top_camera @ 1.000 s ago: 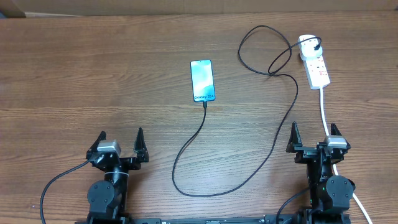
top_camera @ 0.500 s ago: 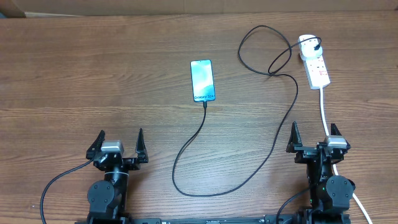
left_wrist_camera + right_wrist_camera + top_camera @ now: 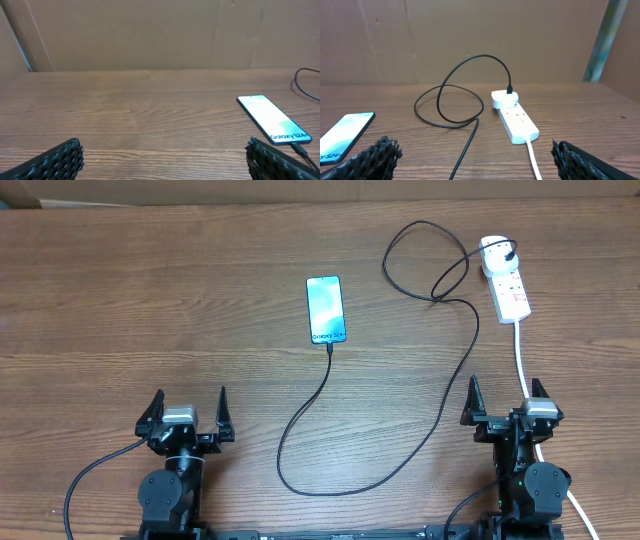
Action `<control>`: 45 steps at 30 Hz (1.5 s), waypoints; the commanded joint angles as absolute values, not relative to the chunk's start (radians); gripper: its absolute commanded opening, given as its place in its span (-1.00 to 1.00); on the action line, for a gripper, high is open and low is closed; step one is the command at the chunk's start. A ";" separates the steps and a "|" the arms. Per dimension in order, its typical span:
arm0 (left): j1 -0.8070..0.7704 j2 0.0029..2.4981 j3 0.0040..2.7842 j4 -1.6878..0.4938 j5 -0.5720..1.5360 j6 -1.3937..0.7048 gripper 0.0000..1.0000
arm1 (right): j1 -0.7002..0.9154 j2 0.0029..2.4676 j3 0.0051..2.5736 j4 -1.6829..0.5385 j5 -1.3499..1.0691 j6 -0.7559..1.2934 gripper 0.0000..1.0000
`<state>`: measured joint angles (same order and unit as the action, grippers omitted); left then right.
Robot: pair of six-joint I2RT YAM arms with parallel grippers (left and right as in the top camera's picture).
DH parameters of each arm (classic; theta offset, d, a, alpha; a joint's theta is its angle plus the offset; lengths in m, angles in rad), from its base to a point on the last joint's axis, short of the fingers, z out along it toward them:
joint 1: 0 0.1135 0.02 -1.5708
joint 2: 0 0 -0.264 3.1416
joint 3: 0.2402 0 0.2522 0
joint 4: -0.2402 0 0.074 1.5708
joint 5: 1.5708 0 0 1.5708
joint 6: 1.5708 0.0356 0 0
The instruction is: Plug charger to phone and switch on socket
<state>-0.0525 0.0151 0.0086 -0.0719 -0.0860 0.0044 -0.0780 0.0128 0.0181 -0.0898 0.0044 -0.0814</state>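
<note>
At the near left edge of the wooden table, we find the left gripper parked with its jaws spread wide and nothing between them. Its wrist view shows mostly bare wood ahead of the two fingertips, with the phone off to the right, so we judge this arm to be out of the work. Toward the centre lies the phone, flat, screen up and lit, its lettered end turned to the robot. From that end the charger leaves by its connector tip, which appears seated in the phone's port, though the views are too coarse to confirm it. We note the generous slack: the cable sweeps down toward the robot, curves back up to the right and forms a loop before reaching its black plug, which sits in the rounded far end of the socket. Such slack lets the phone lie undisturbed. Farther right, the thick white cord runs from the socket toward the near edge, passing just beside the right gripper, which likewise stands agape and empty. We judge the plugging done and the switch the remaining step; whether it is already on, we cannot tell. The right arm, facing the socket, seems the better placed to press it.
</note>
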 commanded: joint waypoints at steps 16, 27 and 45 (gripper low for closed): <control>-0.045 0.004 0.005 -0.073 -0.059 0.027 0.99 | -0.080 0.003 0.008 -0.084 0.006 -0.076 1.00; -0.045 0.004 0.005 -0.073 -0.059 0.027 0.99 | -0.080 0.003 0.008 -0.084 0.006 -0.076 1.00; -0.045 0.004 0.005 -0.073 -0.059 0.027 0.99 | -0.065 0.003 0.008 -0.084 0.006 -0.076 1.00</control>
<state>-0.0513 0.0151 0.0086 -0.0734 -0.0711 0.0044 -0.0776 0.0128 0.0181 -0.0898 0.0048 -0.0811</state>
